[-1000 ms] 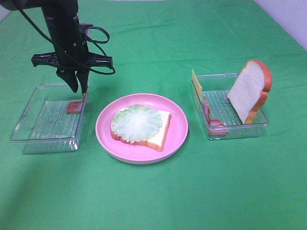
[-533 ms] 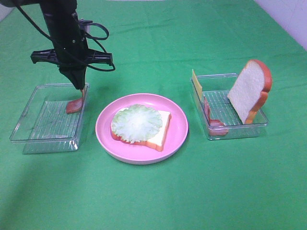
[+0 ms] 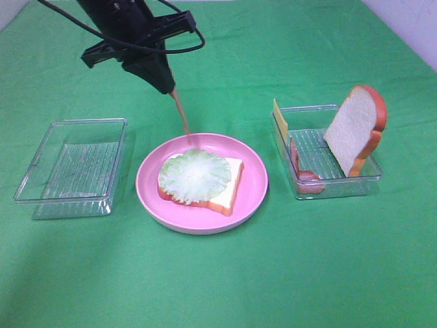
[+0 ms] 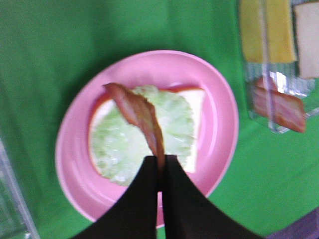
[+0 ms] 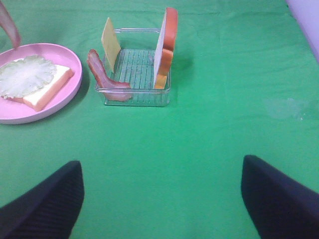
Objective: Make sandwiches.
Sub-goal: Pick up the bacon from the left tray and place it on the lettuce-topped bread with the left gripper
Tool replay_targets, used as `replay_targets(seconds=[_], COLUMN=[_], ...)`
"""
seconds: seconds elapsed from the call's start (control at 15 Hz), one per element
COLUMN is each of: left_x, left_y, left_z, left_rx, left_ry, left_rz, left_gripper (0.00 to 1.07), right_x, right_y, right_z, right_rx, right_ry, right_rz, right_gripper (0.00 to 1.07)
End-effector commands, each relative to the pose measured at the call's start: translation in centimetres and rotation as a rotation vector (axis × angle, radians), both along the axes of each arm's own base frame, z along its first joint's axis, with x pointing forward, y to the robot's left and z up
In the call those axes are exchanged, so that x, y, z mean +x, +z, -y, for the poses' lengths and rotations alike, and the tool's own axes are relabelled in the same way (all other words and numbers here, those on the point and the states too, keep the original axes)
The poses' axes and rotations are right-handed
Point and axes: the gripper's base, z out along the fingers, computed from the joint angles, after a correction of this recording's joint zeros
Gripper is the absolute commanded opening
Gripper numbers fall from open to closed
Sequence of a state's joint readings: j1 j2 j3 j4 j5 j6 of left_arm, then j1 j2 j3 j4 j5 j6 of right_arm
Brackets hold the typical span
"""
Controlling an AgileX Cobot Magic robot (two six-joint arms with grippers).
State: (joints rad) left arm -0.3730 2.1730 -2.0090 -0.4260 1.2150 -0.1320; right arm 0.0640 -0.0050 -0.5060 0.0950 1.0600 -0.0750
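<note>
A bread slice (image 3: 229,184) topped with pale green lettuce (image 3: 194,175) lies on the pink plate (image 3: 254,198). My left gripper (image 3: 166,87) hangs above the plate's far rim, shut on a reddish bacon strip (image 3: 181,116) that dangles towards the lettuce. In the left wrist view the closed gripper (image 4: 160,162) pinches one end of the strip (image 4: 139,112) over the lettuce (image 4: 119,149). My right gripper (image 5: 162,199) stands open and empty above bare cloth, short of the right tray (image 5: 134,97).
The right clear tray (image 3: 372,179) holds an upright bread slice (image 3: 355,126), a yellow cheese square (image 3: 280,119) and another bacon strip (image 3: 300,167). An empty clear tray (image 3: 41,191) sits left of the plate. Green cloth covers the table.
My left gripper closed on the bacon strip in the left tray, lifted it out and carried it right to above the plate's far rim. The left tray is now empty.
</note>
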Motion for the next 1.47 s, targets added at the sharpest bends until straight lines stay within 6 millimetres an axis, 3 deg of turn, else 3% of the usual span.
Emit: replay_targets(seconds=[0.07,0.27,0.4,0.6,0.67,0.93,1.07,1.27,1.47], left_x=[-1.8,-3.2,-3.8,-3.4,-2.8,-2.6,-2.7,-2.5,-2.8], left_y=[0.9,0.0,-2.7,-4.6,-5.5,-7.8,-7.9,-7.4,-5.4], left_z=[3.9,7.0,8.6,7.9,7.0,6.4,6.1,5.4,5.4], left_rx=[-0.095,-0.091,-0.042,0.082,0.201,0.307,0.34,0.411,0.374], left_ry=[-0.106,-0.17,-0.212,-0.217,-0.176,-0.172,-0.159,-0.123,-0.117], left_rz=[0.034,0.026,-0.023,-0.032,-0.009,-0.068,-0.085,-0.06,-0.035], left_gripper=[0.0,0.0,0.0,0.0,0.0,0.0,0.0,0.29,0.68], right_x=[-0.2,-0.2,-0.2,-0.2,-0.2,-0.2,-0.2,-0.2,-0.2], right_y=[0.0,0.0,0.0,0.0,0.0,0.0,0.0,0.0,0.0], right_z=[0.0,0.0,0.0,0.0,0.0,0.0,0.0,0.0,0.0], right_rx=[0.007,0.007,0.007,0.007,0.007,0.007,0.007,0.007,0.007], right_ry=[-0.014,-0.014,-0.014,-0.014,-0.014,-0.014,-0.014,-0.014,-0.014], right_rz=[0.015,0.015,0.015,0.015,0.015,0.015,0.015,0.015,0.015], right_gripper=[0.81,0.81,0.81,0.81,0.81,0.81,0.81,0.81,0.81])
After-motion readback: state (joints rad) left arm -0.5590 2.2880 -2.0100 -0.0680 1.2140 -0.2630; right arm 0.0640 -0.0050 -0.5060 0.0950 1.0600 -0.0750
